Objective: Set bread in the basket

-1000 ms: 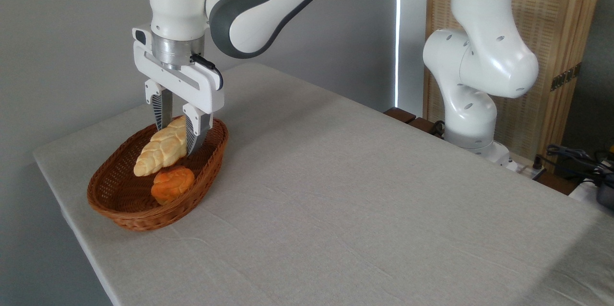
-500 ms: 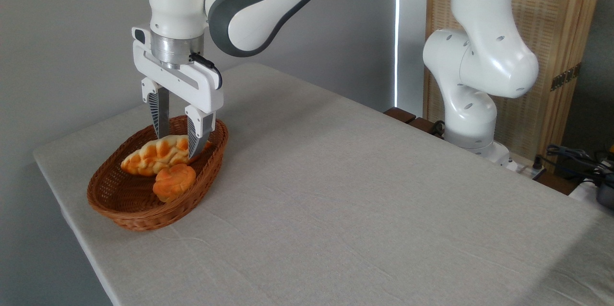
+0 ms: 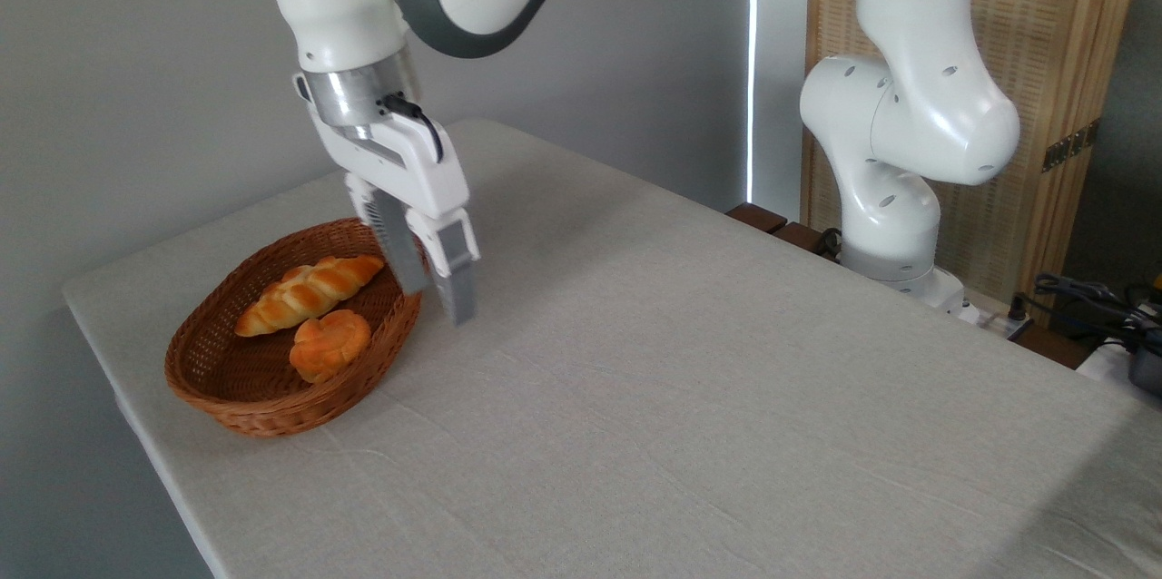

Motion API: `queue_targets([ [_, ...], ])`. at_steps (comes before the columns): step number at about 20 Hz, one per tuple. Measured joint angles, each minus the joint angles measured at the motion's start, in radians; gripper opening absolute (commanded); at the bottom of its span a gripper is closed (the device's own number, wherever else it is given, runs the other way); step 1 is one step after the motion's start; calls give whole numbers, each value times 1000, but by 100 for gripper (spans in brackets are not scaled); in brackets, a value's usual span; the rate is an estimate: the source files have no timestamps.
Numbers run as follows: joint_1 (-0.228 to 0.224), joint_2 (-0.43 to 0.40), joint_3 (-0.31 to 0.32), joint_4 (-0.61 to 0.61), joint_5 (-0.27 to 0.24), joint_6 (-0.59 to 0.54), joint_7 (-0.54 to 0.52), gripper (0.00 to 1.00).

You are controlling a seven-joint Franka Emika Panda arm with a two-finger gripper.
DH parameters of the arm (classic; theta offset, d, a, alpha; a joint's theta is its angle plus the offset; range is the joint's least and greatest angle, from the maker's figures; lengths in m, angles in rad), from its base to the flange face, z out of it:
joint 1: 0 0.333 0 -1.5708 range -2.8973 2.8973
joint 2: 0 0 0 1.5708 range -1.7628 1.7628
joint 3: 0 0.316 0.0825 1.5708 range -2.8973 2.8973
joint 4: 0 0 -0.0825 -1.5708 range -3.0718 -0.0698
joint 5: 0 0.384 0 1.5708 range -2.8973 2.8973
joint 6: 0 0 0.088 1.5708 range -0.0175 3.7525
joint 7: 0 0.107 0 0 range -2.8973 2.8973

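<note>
Gripper [image 3: 438, 293]: two grey fingers [image 3: 458, 284] spread wide apart, holding nothing, tips pointing down. Tips hang at the right-hand rim of the basket, above the cloth; whether they touch rim or cloth cannot be told. The nearer finger and the white gripper body hide part of the basket's right rim.

Bread [image 3: 307, 293]: long pale-golden braided loaf, lying inside the basket along its far side, right end up near the rim by the fingers, left end lower toward the middle. Free of the gripper.

Bun [image 3: 328, 344]: small round orange knotted roll, in the basket just in front of the loaf, touching or nearly touching it; contact not clear.

Basket [image 3: 245, 402]: oval reddish-brown wicker, near the left corner of the table [image 3: 690, 397], which is covered in pale cloth.

Arm [image 3: 908, 134]: white with grey, upper part cut off by the top edge; base stands at the far right of the table. Wooden slatted screen [image 3: 1062, 34] behind it. Cables [image 3: 1089, 298] at the far right edge, partly cut off.

Change from half a second earlier: fingers then stood upright astride the loaf; now moved right, off the loaf, and turned. Loaf lies flatter.
</note>
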Motion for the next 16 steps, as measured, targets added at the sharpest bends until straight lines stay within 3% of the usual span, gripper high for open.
queue_targets([
  [3, 1, -24, 73, 1, -11, -39, 118, 100],
  [6, 3, -53, 177, 1, -85, -44, 225, 100],
  [9, 6, -62, 250, 1, -115, -49, 287, 100],
  [16, 1, -69, 263, 1, -135, -49, 297, 100],
])
